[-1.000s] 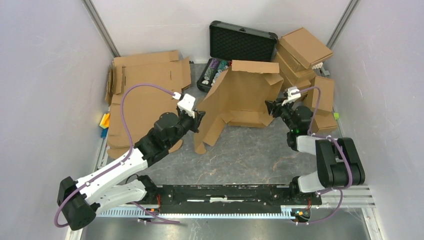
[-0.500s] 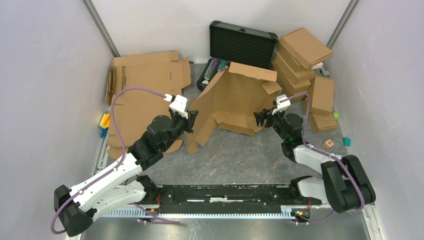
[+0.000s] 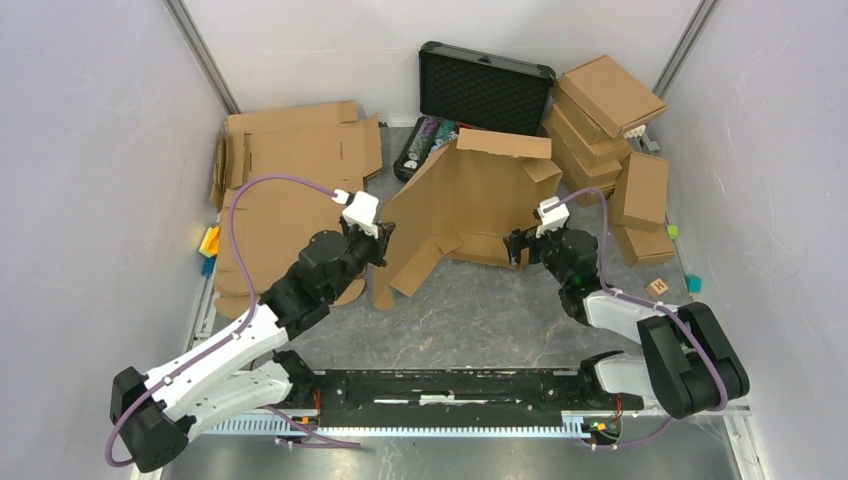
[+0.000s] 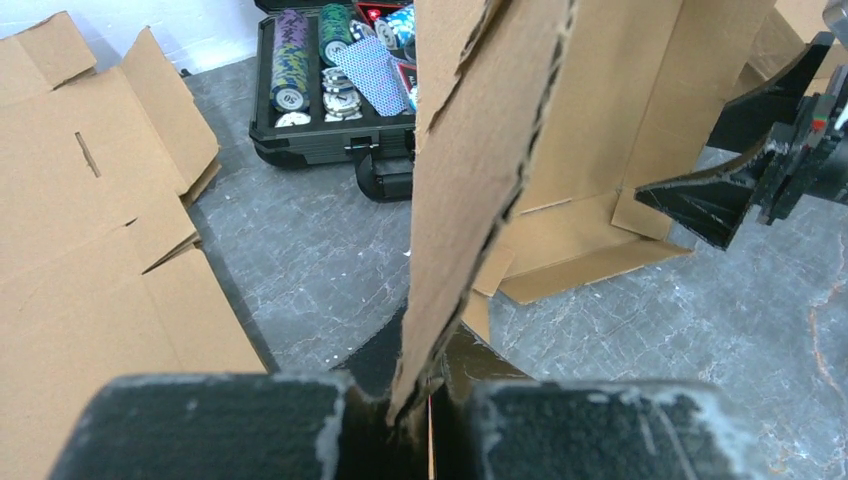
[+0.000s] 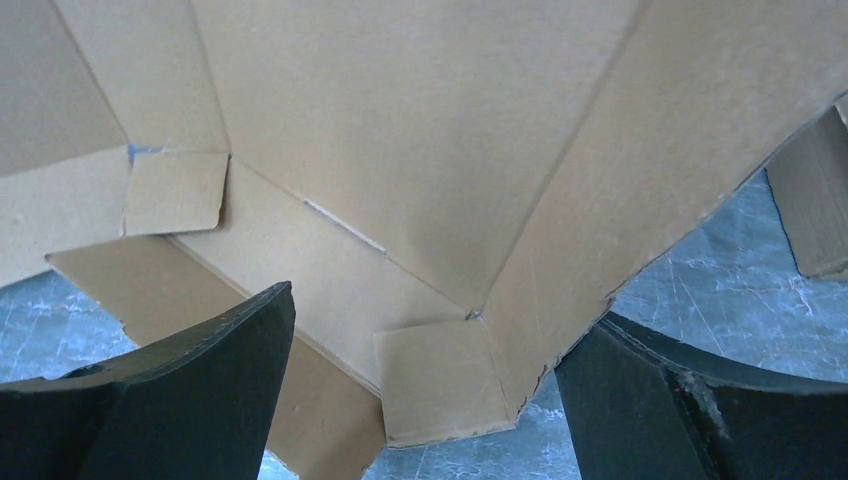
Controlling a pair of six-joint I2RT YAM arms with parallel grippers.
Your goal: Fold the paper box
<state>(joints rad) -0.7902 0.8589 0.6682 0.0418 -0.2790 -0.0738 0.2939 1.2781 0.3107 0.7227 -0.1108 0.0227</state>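
The paper box (image 3: pixel 470 195) is a large brown cardboard piece, propped half upright in the middle of the table, with its flaps spread out. My left gripper (image 3: pixel 385 242) is shut on its left edge; in the left wrist view the cardboard edge (image 4: pixel 470 180) rises straight out of the closed jaws (image 4: pixel 420 400). My right gripper (image 3: pixel 518 246) is open at the box's lower right corner. In the right wrist view that corner and a small tab (image 5: pixel 440 385) lie between the wide-spread fingers (image 5: pixel 180 390), which do not grip it.
Behind the box stands an open black case (image 3: pixel 485 85) with colourful chips. Folded boxes (image 3: pixel 605 110) are stacked at the back right, and flat cardboard sheets (image 3: pixel 290 180) lie at the left. Small coloured blocks (image 3: pixel 208 242) sit by the left wall, and a wooden cube (image 3: pixel 657 288) sits at the right.
My right gripper has opened wide, let go of the box's right edge and shifted left, toward the near side. The box has settled lower. My left gripper has pulled back slightly, still holding.
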